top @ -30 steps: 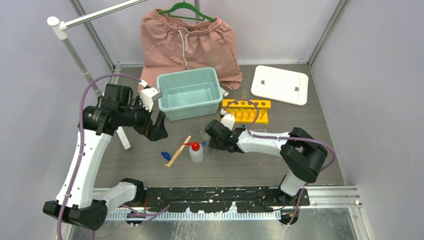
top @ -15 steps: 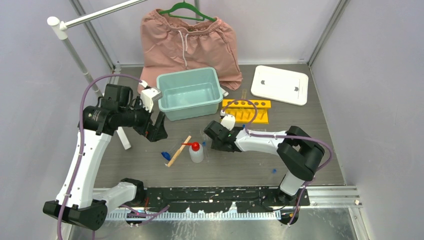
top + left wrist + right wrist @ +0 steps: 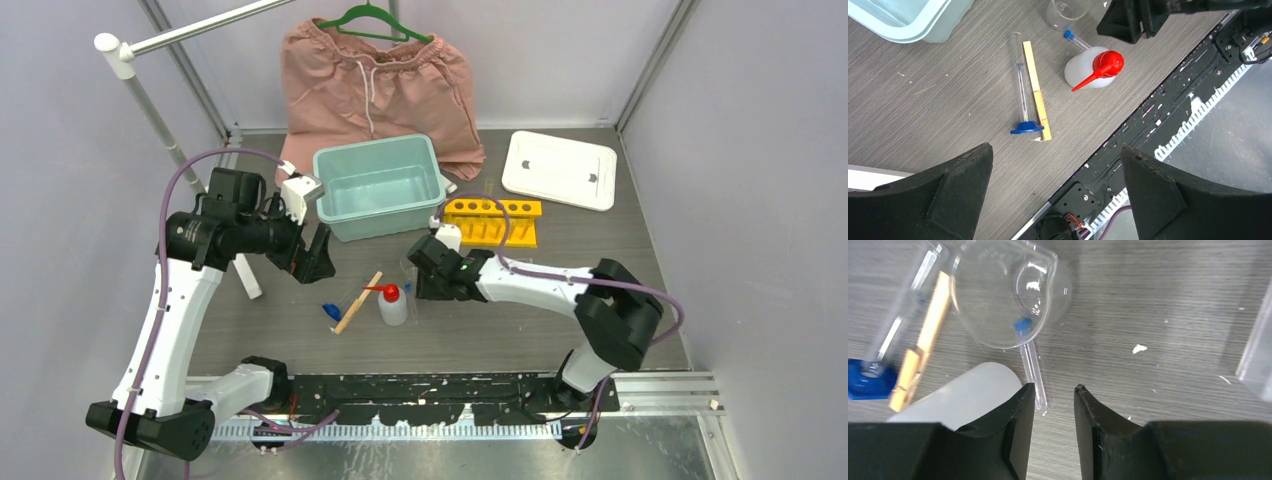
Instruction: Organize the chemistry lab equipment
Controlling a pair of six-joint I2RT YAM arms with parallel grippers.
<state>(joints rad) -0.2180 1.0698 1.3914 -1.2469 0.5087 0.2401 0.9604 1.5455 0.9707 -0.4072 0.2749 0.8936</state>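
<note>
Grey wood-grain tabletop carried everything, with the pink shorts hung at the back and the teal bin and white lid in front of them. The yellow rack sat just beside the bin.

The left gripper hovered high with its jaws spread wide and nothing between them. The right gripper was low over the table, its jaws only narrowly apart and holding nothing.

Between the arms lay the squeeze bottle, the wooden stick and, alongside it, a long clear tube with a blue foot. A small blue-capped tube lay between the bottle and the tiny beaker, its closed end just ahead of one right finger.

That tube looked like the right arm's target. The jaws would need to shift sideways to straddle it and close gently, since a thin round tube would likely roll, and they should avoid nudging the beaker or the bottle.

The tube's cap showed close beside the beaker, so contact between them could not be judged. A clear edge at the frame's right was cut off.
</note>
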